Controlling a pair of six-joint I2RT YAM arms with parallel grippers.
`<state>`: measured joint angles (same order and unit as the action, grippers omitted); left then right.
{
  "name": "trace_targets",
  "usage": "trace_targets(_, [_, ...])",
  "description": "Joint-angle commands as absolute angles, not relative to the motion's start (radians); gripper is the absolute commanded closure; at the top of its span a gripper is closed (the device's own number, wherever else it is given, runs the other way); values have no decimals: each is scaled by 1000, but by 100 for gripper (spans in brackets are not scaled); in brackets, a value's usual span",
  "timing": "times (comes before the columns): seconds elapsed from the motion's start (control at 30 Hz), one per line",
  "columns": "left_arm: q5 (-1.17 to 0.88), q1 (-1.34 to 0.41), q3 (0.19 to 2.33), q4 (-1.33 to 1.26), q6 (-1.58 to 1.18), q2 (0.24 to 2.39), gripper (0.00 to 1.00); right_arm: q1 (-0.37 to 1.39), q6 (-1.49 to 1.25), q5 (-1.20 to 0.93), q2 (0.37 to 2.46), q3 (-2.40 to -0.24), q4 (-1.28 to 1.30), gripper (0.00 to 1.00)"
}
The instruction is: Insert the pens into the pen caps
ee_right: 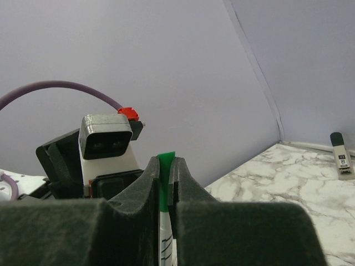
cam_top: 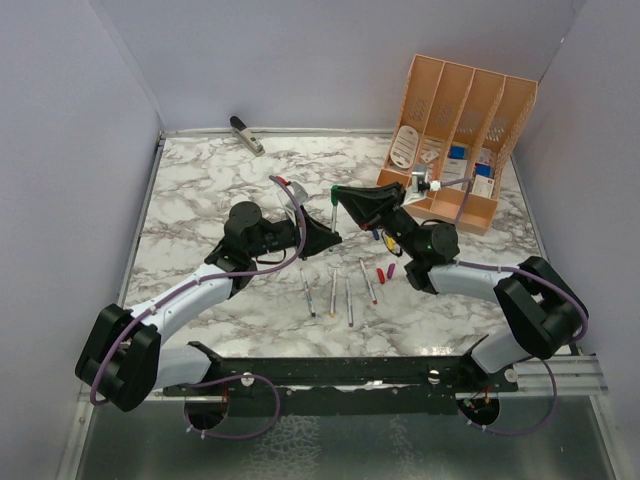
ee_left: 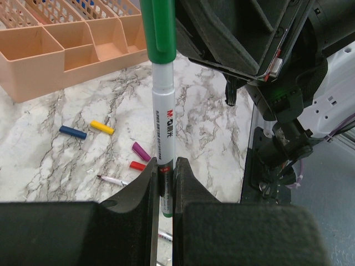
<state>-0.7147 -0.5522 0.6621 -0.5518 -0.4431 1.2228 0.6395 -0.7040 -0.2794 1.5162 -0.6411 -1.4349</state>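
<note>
The left gripper [ee_left: 162, 176] is clamped on the lower barrel of an upright pen [ee_left: 162, 111]. The right gripper [ee_right: 165, 180] pinches the green cap [ee_right: 165, 166] seated on the pen's top end. The two meet just above the middle of the grey-veined marble table [cam_top: 200, 190]. Four loose pens [cam_top: 349, 300] lie toward 6 o'clock, with loose caps [ee_left: 102, 127] beside them toward 4. A peach organiser [cam_top: 460, 110] stands at 1 o'clock and a stapler [cam_top: 246, 135] at 11, all within plain lilac walls [cam_top: 300, 60].
</note>
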Motion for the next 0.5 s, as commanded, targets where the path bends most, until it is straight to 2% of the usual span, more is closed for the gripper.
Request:
trace_targets(0.0, [-681, -560, 673, -659, -465, 1184, 100, 641, -724, -304, 1548, -617, -1636, 99])
trace_targets(0.3, [-629, -561, 689, -764, -513, 1145, 100, 642, -739, -348, 1581, -603, -1607, 99])
trace_targets(0.47, [-549, -560, 695, -772, -500, 1100, 100, 647, -711, -364, 1577, -586, -1510, 99])
